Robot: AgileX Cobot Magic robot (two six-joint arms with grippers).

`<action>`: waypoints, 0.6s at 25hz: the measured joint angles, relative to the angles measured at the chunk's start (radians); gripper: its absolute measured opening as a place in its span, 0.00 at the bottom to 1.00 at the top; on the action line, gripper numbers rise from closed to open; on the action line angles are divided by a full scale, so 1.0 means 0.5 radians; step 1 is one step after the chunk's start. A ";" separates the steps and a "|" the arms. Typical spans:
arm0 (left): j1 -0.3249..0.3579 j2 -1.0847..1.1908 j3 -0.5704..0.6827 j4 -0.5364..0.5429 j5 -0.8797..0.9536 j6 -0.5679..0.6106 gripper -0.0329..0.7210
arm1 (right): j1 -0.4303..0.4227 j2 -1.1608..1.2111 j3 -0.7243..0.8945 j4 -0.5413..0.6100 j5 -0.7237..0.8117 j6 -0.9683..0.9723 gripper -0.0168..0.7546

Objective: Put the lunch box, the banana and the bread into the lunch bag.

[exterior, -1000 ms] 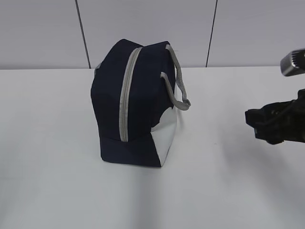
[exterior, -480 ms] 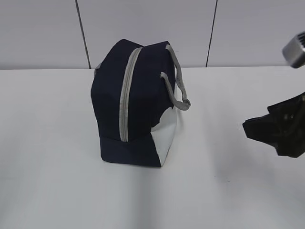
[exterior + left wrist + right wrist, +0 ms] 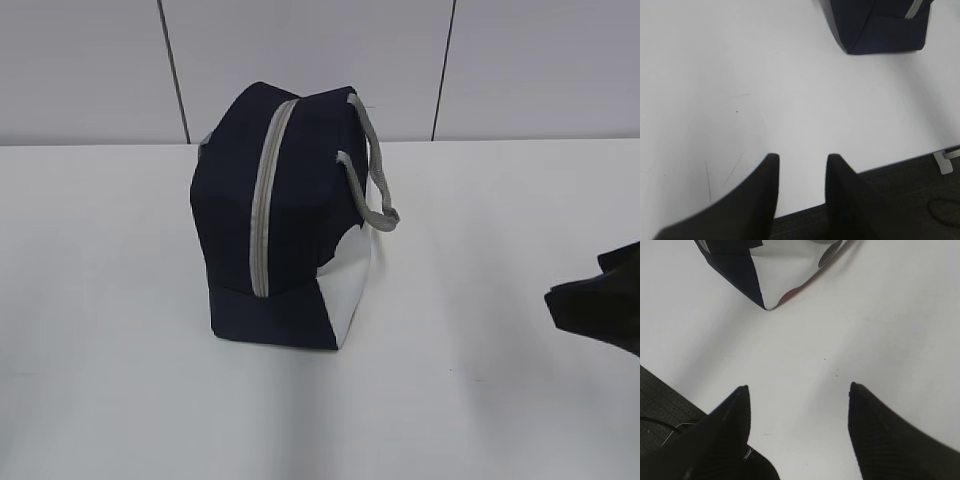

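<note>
No brand, label or writing can be read on anything in the 3 views. 1 lunch bag [image 3: 285,215] stands upright on the white table [image 3: 100,300], navy with a grey zipper [image 3: 263,200] running up its near face, closed along the length that shows, 1 grey strap handle [image 3: 368,170] at its right and a white end panel [image 3: 348,280].

The right gripper [image 3: 797,390] hangs above bare table with its 2 fingers spread wide and nothing between them; the bag's white-panelled corner [image 3: 767,275] lies ahead of the tips, well apart. In the exterior view only a dark part of that arm [image 3: 600,305] shows at the right edge, well to the bag's right.

The left gripper [image 3: 801,159] hovers near the table's front edge, its 2 fingers a narrow gap apart and empty. The bag's navy base corner [image 3: 880,30] sits far ahead and to its right.
</note>
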 joint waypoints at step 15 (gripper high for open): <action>0.000 0.000 0.002 0.000 0.000 -0.002 0.36 | -0.628 -0.981 0.004 -0.054 0.722 0.138 0.61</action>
